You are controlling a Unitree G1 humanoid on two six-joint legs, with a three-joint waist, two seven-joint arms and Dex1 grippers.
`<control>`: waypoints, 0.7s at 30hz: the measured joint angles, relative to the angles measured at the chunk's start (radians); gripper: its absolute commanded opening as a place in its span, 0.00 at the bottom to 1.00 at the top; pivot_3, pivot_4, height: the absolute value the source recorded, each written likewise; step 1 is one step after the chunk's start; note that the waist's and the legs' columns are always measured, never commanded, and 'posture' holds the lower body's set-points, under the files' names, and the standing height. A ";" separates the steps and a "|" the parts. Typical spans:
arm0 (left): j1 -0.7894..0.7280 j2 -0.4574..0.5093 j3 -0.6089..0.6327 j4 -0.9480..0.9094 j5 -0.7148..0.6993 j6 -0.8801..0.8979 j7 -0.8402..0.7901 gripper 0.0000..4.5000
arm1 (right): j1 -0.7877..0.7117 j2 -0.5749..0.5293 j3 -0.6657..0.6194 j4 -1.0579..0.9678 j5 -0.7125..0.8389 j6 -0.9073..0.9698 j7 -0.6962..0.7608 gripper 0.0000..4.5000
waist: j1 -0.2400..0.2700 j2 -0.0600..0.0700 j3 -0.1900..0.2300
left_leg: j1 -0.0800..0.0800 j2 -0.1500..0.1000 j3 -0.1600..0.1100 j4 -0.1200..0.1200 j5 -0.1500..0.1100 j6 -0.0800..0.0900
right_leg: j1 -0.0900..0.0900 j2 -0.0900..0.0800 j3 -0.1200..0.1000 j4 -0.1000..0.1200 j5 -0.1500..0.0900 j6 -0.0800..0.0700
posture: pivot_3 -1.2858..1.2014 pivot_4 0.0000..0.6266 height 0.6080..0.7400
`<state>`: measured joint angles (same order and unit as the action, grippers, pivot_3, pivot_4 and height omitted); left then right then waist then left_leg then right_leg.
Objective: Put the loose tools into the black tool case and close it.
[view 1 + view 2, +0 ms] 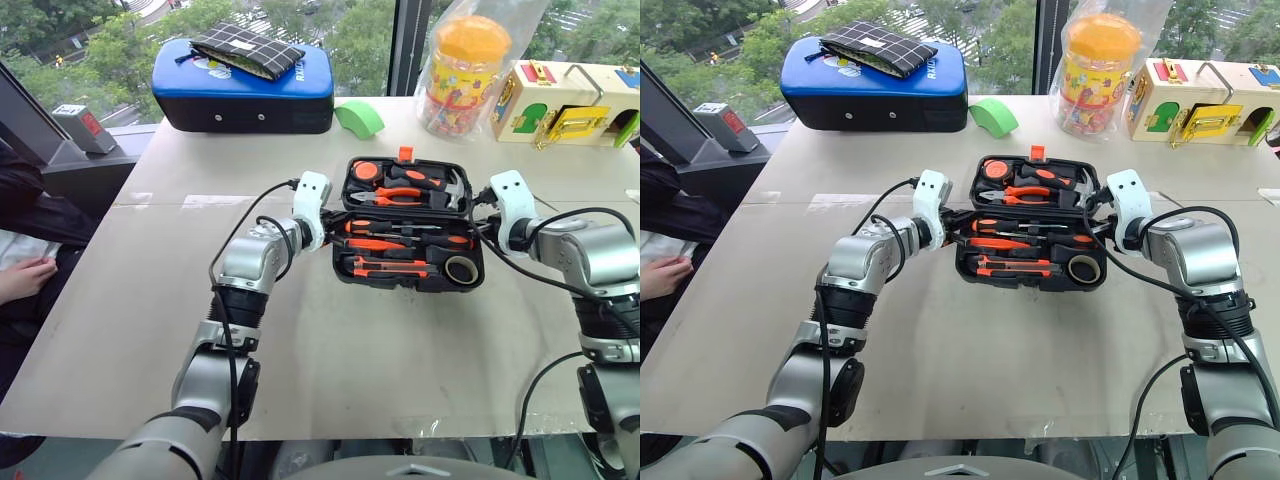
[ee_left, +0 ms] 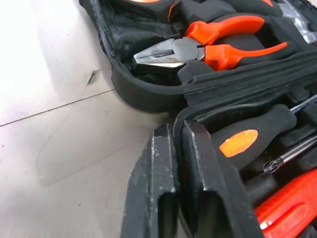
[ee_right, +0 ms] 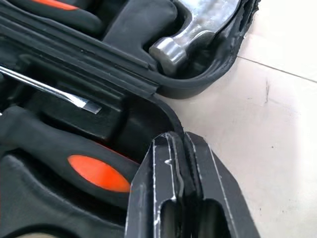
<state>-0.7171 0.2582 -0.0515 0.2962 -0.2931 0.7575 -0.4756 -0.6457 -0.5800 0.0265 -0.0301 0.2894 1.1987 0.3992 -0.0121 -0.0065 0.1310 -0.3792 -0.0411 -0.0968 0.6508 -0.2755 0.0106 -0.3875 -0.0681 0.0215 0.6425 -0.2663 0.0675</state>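
Bare tabletop around open black tool case, left gripper and right gripper jaws each pinching a near-half side rim.

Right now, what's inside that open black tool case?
The black tool case holds pliers and a hammer in its far half, screwdrivers and a tape roll in the near half. Whatever lies beneath them is hidden.

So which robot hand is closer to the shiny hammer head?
The right gripper. It's shut at the open black tool case's edge, on the side where the hammer lies. The left gripper is shut at the opposite edge, by the pliers.
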 measured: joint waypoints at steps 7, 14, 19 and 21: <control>0.088 0.023 0.000 -0.180 -0.016 0.091 -0.008 0.01 | 0.061 -0.031 -0.001 -0.135 0.017 0.059 0.018 0.00 | 0.000 0.000 0.000 | -0.001 0.001 -0.003 -0.004 0.000 0.000 | -0.003 -0.001 -0.001 0.000 0.000 0.000 | 0.52 0.24 1.00; 0.261 0.104 0.004 -0.485 -0.066 0.244 -0.020 0.01 | 0.201 -0.048 -0.045 -0.409 0.069 0.206 0.022 0.00 | -0.001 0.000 -0.001 | -0.002 0.002 -0.002 -0.010 0.000 0.000 | -0.006 -0.003 0.001 -0.001 0.000 0.000 | 0.52 0.24 1.00; 0.387 0.137 0.029 -0.681 -0.114 0.352 -0.008 0.01 | 0.288 -0.042 -0.093 -0.564 0.102 0.311 0.022 0.00 | 0.001 0.000 -0.002 | -0.001 0.002 0.000 -0.007 0.000 0.000 | -0.004 -0.001 0.002 -0.001 0.000 0.000 | 0.52 0.24 1.00; 0.426 0.149 0.033 -0.734 -0.132 0.372 -0.006 0.01 | 0.323 -0.047 -0.114 -0.611 0.117 0.336 0.028 0.00 | 0.001 0.000 -0.002 | 0.000 0.002 0.001 -0.007 0.000 0.000 | -0.003 0.000 0.002 -0.001 0.000 0.000 | 0.52 0.24 1.00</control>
<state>-0.2912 0.4071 -0.0189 -0.4379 -0.4252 1.1299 -0.4814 -0.3225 -0.6272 -0.0875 -0.6410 0.4068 1.5351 0.4268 -0.0109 -0.0069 0.1290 -0.3793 -0.0396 -0.0962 0.6443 -0.2756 0.0106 -0.3904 -0.0685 0.0233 0.6414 -0.2665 0.0673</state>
